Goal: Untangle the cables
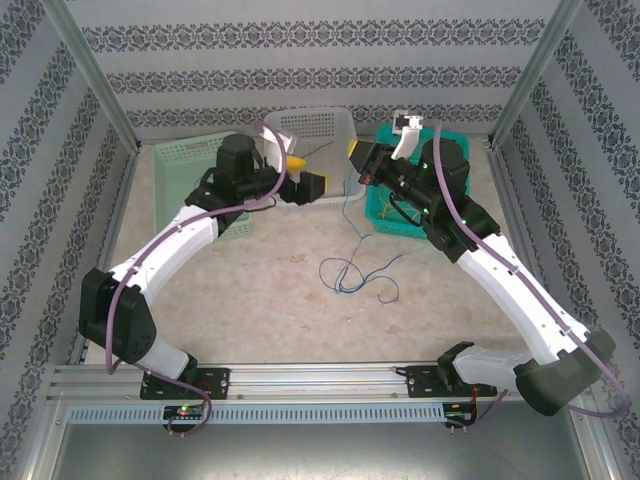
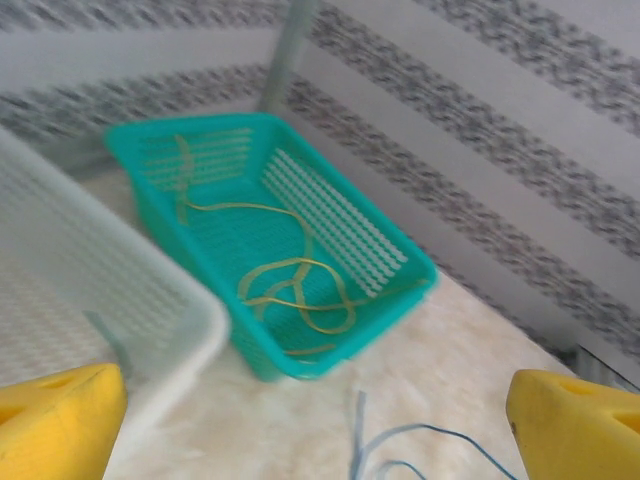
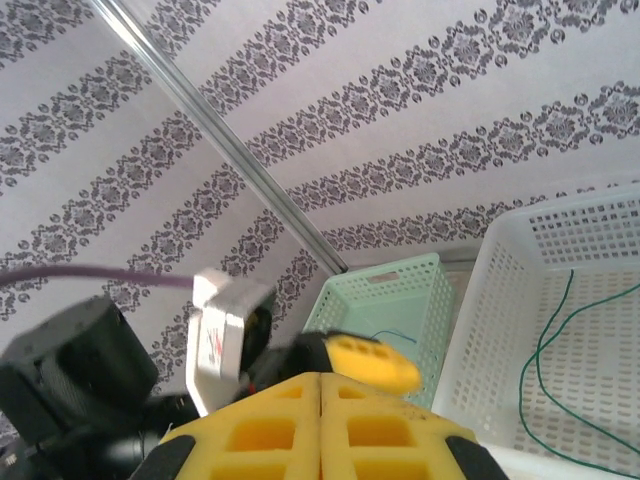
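While the left hand (image 2: 318, 420) hangs released, its yellow fingertips (image 2: 60, 420) spread wide above the surface (image 2: 440, 350), a yellow cable (image 2: 300, 262) lies coiled inside the teal basket (image 2: 340, 225) just ahead of it. A blue cable (image 2: 430, 429) loops loose on the surface near the basket's front corner, and a green cable (image 3: 538, 355) trails across the floor of the white basket (image 3: 600, 240). The right hand (image 3: 320, 395), between the white and teal baskets, is clenched, its fingers (image 3: 270, 420) pressed flat together.
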Available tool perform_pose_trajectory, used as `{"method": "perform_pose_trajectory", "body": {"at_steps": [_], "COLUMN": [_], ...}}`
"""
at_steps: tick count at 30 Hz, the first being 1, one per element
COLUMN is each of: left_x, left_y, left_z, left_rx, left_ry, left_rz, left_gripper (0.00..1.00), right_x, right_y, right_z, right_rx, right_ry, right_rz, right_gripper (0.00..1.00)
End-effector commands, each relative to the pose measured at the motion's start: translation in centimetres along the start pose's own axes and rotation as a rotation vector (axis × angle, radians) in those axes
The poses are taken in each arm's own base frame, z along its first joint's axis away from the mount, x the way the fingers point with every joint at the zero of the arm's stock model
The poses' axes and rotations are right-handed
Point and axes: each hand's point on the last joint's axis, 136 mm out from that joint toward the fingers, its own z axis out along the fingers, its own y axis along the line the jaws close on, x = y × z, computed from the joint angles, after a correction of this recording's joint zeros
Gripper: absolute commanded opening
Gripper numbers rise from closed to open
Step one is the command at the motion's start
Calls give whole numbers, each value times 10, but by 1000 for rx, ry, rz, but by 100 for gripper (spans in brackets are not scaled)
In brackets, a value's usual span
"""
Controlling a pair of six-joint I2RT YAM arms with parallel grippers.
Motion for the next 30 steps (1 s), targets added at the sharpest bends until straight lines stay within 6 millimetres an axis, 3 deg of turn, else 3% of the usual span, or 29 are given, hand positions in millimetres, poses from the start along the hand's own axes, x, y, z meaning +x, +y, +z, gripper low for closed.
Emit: {"method": "perform_pose_trajectory", "body": {"at_steps": [1, 5, 9, 19, 30], "left_x": [-2, 9, 9, 10, 9], "left_y": [-45, -69, -77, -84, -86], "left_z": [6, 14, 14, -6, 13], "left_rx": [227, 286, 305, 285, 311], "left_ry": [-41, -22, -42, -104, -95], "left_rz": [30, 66, 60, 53, 49], "left_gripper": [97, 97, 96, 96, 94], "right_x": [-23, -23, -21, -19, -15], "right_y": [15, 15, 12, 2, 19], "right_z": [-1, 4, 7, 8, 12], "right_rx": [-49, -53, -47, -26, -107], "right_ry": [-67, -65, -61, -57, -35], "right_rz": [26, 40, 42, 47, 100], "right_gripper": [0, 0, 0, 0, 0]}}
